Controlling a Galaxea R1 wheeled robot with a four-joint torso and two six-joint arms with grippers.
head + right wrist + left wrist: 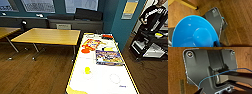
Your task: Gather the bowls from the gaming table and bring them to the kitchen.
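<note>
One yellow bowl on the gaming table; one blue bowl close before the right wrist, claw states indiscernible.

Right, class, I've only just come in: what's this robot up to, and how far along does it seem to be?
The robot stands at the gaming table, collecting bowls. The blue bowl fills the right wrist view, close against that arm and above the wooden floor, so it appears already picked up, though the fingers cannot be made out. The yellow bowl sits on the white top, near colourful boxes. A person stands off to the right by a dark cart.
</note>
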